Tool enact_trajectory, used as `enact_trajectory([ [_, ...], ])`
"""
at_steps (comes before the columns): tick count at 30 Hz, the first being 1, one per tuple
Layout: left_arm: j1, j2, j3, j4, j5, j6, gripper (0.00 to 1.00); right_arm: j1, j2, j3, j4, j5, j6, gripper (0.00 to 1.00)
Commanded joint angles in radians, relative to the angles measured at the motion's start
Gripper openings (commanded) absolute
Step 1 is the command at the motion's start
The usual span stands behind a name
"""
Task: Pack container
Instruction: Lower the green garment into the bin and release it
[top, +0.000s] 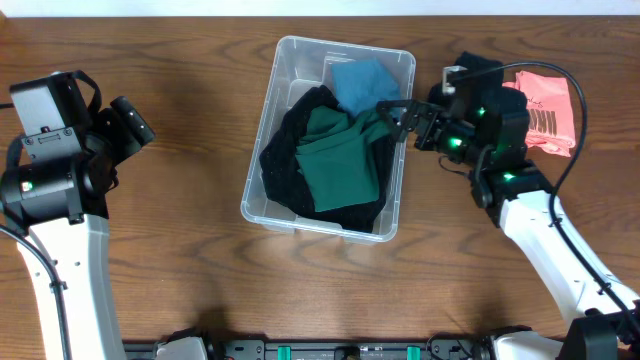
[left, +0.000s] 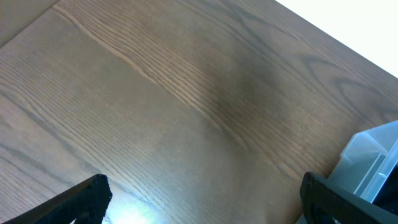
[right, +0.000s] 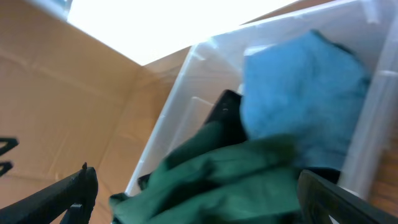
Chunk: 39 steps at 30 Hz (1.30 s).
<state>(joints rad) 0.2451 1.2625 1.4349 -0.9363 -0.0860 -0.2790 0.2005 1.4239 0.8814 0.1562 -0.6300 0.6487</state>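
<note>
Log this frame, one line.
left pincer: open, over table | right pincer: open, over container rim | inside: green cloth, black cloth, blue cloth

Pink cloth, overhead view, right side: dark block print across its face, several lines, too small and skewed to read. No other text, number, label or brand mark is legible in any view.

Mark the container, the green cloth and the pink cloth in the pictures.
container (top: 298, 68): overhead view, bare clear corner just inside its wall.
green cloth (top: 338, 160): overhead view, middle of the folded top layer.
pink cloth (top: 545, 93): overhead view, plain pink area above its dark print.
</note>
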Motion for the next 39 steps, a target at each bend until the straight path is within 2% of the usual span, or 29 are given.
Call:
enact_trajectory([
  [1, 0.003, 0.005, -0.004, -0.002, -0.012, 0.02, 0.98, 0.048, -0.012, 0.005, 0.053, -0.044, -0.04, 0.99],
  [2, 0.003, 0.004, -0.004, -0.002, -0.012, 0.021, 0.98, 0.056, -0.012, 0.005, 0.075, -0.061, -0.041, 0.97],
  [3, 0.003, 0.004, -0.004, -0.002, -0.012, 0.02, 0.98, 0.06, -0.012, 0.005, 0.109, -0.089, -0.041, 0.77],
  [4, 0.003, 0.004, -0.004, -0.002, -0.012, 0.02, 0.98, 0.063, -0.011, 0.005, 0.143, -0.105, -0.044, 0.51],
  [5, 0.003, 0.004, -0.004, -0.002, -0.012, 0.02, 0.98, 0.063, -0.011, 0.005, 0.166, -0.11, -0.044, 0.31],
  [6, 0.003, 0.004, -0.004, -0.002, -0.012, 0.02, 0.98, 0.063, -0.013, 0.005, 0.19, -0.123, -0.043, 0.27],
  [7, 0.003, 0.005, -0.004, -0.002, -0.012, 0.02, 0.98, 0.064, -0.013, 0.005, 0.204, -0.134, -0.033, 0.33],
  [8, 0.003, 0.004, -0.004, -0.002, -0.012, 0.021, 0.98, 0.068, -0.013, 0.005, 0.213, -0.139, -0.02, 0.32],
  [12, 0.003, 0.005, -0.004, -0.002, -0.012, 0.02, 0.98, 0.12, -0.013, 0.008, 0.216, -0.146, -0.007, 0.23],
  [15, 0.003, 0.004, -0.004, -0.002, -0.012, 0.02, 0.98, 0.177, -0.01, 0.008, 0.191, -0.13, -0.022, 0.21],
  [19, 0.003, 0.004, -0.004, -0.002, -0.012, 0.021, 0.98, 0.227, 0.02, 0.008, 0.114, 0.028, -0.05, 0.13],
  [25, 0.003, 0.005, -0.004, -0.002, -0.012, 0.02, 0.98, 0.264, 0.147, 0.008, 0.171, 0.174, -0.055, 0.02],
  [34, 0.003, 0.004, -0.004, -0.002, -0.012, 0.021, 0.98, 0.293, 0.397, 0.008, 0.366, 0.23, 0.135, 0.01],
  [39, 0.003, 0.005, -0.004, -0.002, -0.012, 0.02, 0.98, 0.326, 0.476, 0.008, 0.382, 0.222, 0.174, 0.01],
])
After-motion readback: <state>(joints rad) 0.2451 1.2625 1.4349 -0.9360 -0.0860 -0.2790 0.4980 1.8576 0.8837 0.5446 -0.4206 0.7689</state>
